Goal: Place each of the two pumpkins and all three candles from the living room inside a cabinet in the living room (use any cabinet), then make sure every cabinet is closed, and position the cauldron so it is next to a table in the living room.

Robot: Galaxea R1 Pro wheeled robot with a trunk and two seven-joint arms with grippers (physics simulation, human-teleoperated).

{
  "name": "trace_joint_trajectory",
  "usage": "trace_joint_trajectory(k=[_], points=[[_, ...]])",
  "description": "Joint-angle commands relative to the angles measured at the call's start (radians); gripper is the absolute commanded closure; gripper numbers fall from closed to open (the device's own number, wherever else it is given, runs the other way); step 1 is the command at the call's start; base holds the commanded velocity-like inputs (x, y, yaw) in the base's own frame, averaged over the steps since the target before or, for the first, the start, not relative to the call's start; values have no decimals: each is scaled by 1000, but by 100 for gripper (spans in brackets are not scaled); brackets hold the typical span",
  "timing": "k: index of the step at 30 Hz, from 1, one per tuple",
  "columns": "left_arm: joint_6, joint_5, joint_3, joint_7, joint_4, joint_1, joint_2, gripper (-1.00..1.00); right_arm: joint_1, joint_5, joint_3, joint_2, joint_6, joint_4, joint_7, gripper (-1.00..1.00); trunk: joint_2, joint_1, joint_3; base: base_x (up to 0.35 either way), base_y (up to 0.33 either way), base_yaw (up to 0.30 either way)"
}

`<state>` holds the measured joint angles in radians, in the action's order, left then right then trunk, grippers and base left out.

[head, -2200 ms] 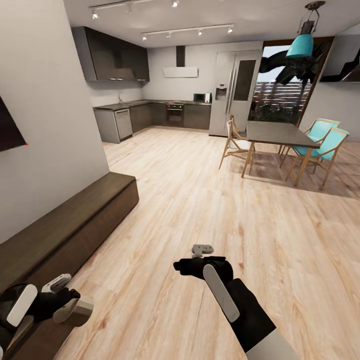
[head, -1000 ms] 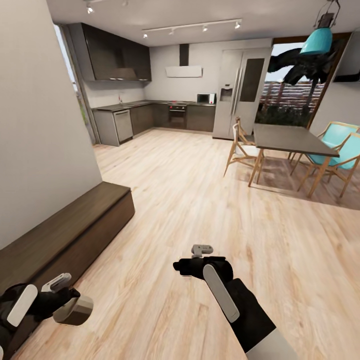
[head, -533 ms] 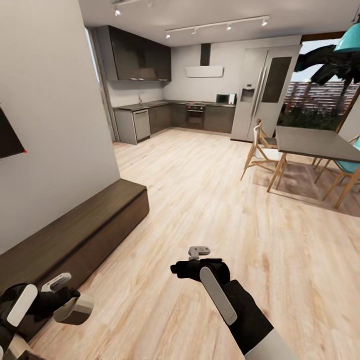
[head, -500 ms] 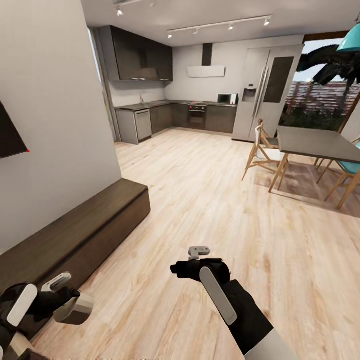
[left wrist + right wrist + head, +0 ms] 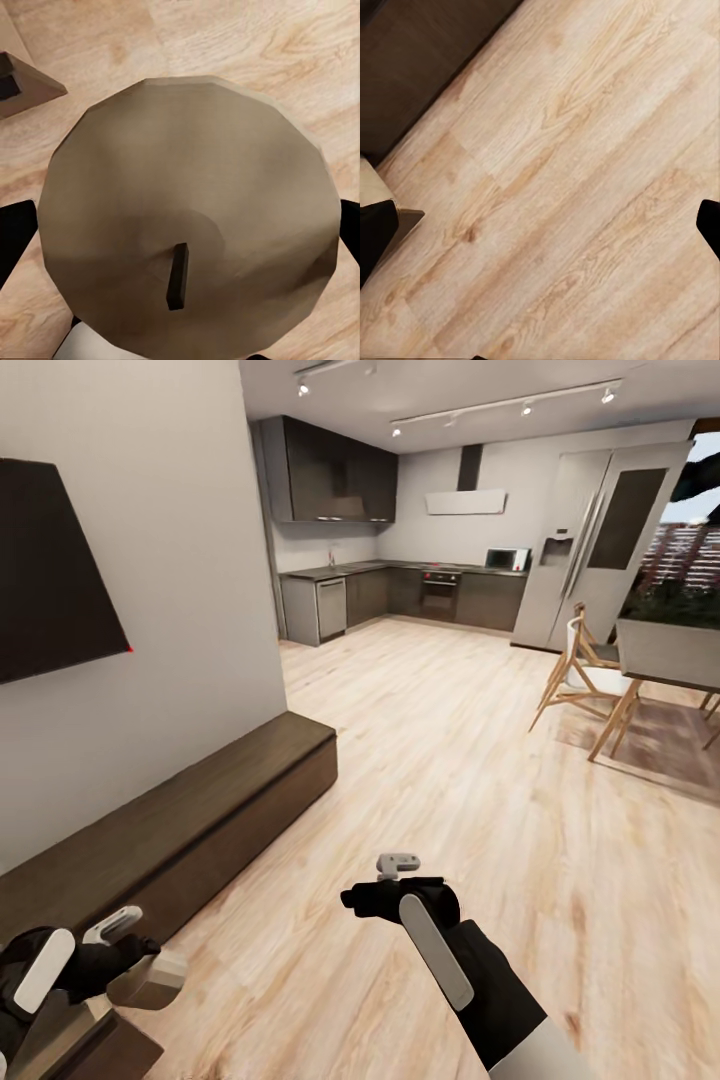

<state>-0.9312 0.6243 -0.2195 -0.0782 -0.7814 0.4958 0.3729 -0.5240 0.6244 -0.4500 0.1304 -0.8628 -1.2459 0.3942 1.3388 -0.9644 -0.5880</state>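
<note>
Left pincer [image 5: 125,960]: I have it pinching a candle [image 5: 187,225], wick showing, low beside the cabinet [image 5: 190,820].
Right pincer [image 5: 400,865]: I see the fingers spread over bare wood floor [image 5: 585,187].
Cabinet: along the wall, a drawer open at the near end.

My view has swung left since the earlier frames. The dark panel on the wall [image 5: 55,595] now takes up much more of the upper left, and the cabinet [image 5: 180,820] sits further toward the middle. Dining table [image 5: 668,650] and chair [image 5: 585,680] have slid to the right edge; the teal lamp and teal chairs are gone from frame. A dark corner [image 5: 95,1050] has appeared bottom left.
</note>
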Motion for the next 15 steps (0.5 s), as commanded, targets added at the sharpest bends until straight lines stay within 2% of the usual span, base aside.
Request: trace_joint_trajectory(k=[1, 8, 15], points=[[-4, 12, -1, -8, -1, 1, 0, 100, -1, 11, -1, 0, -1, -1, 10, -100, 1, 0, -1, 0, 0, 282], [-5, 12, -1, -8, -1, 1, 0, 100, -1, 8, -1, -1, -1, 3, 10, -100, 1, 0, -1, 0, 0, 282], [-5, 11, 1, -8, -1, 1, -12, 100, -1, -2, -2, -1, -1, 0, 11, -100, 1, 0, -1, 0, 0, 282]])
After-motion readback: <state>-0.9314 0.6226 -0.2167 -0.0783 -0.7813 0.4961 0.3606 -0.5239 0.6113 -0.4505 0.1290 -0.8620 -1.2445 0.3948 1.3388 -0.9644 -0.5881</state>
